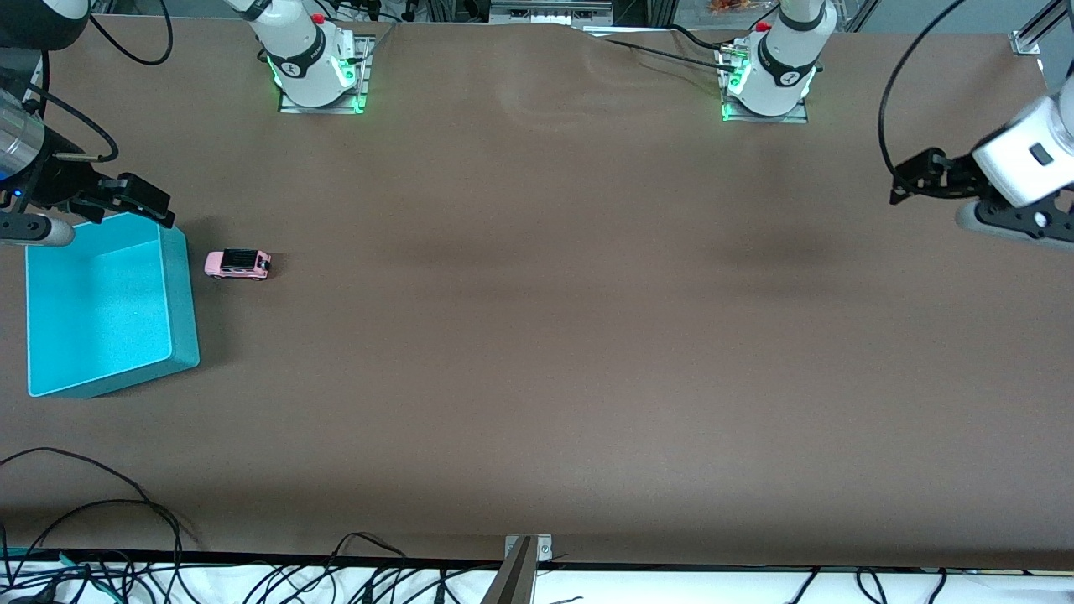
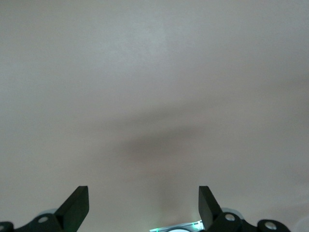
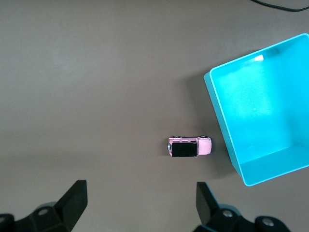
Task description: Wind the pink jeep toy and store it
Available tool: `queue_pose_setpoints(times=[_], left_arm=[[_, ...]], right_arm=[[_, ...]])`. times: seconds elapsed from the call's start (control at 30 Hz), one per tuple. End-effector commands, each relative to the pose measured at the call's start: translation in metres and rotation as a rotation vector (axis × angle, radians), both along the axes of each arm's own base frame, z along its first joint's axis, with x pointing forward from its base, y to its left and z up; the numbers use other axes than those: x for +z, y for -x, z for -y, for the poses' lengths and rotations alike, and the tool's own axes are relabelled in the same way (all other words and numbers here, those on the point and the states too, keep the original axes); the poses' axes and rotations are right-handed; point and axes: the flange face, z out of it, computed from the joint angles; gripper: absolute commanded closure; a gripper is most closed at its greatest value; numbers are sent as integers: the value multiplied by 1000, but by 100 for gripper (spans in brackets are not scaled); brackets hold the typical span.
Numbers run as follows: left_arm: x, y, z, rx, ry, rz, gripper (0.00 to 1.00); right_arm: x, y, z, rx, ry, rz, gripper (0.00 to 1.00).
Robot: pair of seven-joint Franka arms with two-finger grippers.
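The pink jeep toy (image 1: 238, 264) stands on its wheels on the brown table, close beside the turquoise bin (image 1: 180, 294), toward the right arm's end. It also shows in the right wrist view (image 3: 189, 146), next to the bin (image 3: 219, 121). My right gripper (image 1: 134, 201) is open and empty, up in the air over the bin's rim that lies farthest from the front camera; its open fingers (image 3: 72, 200) frame bare table. My left gripper (image 1: 910, 180) is open and empty, up over the left arm's end of the table, and is moving. Its fingers (image 2: 77, 205) frame bare table.
The bin holds nothing. Cables (image 1: 101, 520) lie along the table edge nearest the front camera. The arm bases (image 1: 319, 75) stand along the edge farthest from that camera.
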Motion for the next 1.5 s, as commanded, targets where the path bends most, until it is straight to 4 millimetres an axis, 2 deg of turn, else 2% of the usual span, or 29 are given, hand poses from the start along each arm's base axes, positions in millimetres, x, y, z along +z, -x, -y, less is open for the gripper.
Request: queue_pose_setpoints(times=[0.0,0.33,0.57,0.67,1.1,1.17,1.2,1.27,1.47], left_arm=[[11,26,19,9,7,32,0],[17,30,35,35,14,35,0],[21,30,31,44,36,42,0],[21,29,21,58,46,41,0],[23,27,24,56,46,38,0],[24,28,33,38,44,39,0],[24,27,26,50,43,40,0],[24,27,27,53,41,40,0],[22,26,29,50,41,37,0]], right_arm=[[7,2,-3,-4,2,1,0],[2,-1,-5,0,16,-9,0],[0,-1,-5,-4,11,-13,0],[-2,-2,-5,-2,11,-16,0],[-11,-7,0,-9,18,-25,0],[-15,-7,-2,-6,16,-26,0],[-16,-7,-2,-6,18,-28,0],[-19,-7,0,-9,18,-28,0],[-45,-8,0,-1,16,-22,0]])
